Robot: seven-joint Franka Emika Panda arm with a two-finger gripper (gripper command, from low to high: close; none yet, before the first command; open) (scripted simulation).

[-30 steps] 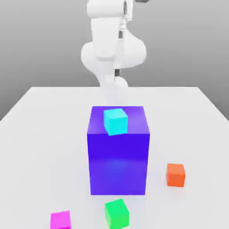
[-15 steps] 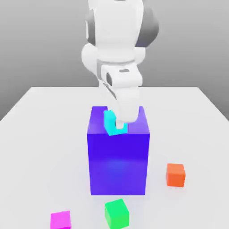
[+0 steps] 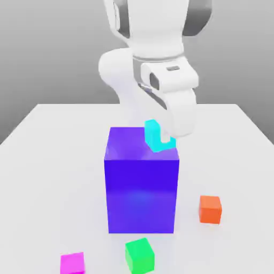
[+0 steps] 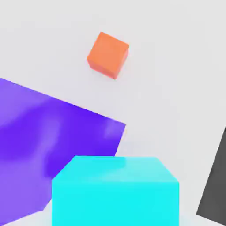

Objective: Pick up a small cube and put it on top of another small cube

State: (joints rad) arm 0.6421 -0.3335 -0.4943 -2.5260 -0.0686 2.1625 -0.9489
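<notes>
Fingers (image 3: 160, 140): clamping the cyan cube (image 3: 153, 135) over the blue-purple block (image 3: 142, 184); magenta cube (image 3: 72, 263) and green cube (image 3: 139, 255) are lying low on the tabletop (image 3: 48, 160), nearer the camera.

The white arm bends forward and down from its raised shoulder, wrist angled toward the exterior view's right, its gripper (image 3: 160, 140) closed tight (fingers mostly hidden behind the hand) on the cyan cube (image 3: 154, 136).

Glossy white, rounded arm (image 3: 152, 48) with grey joint caps and a small dark wrist slot.
</notes>
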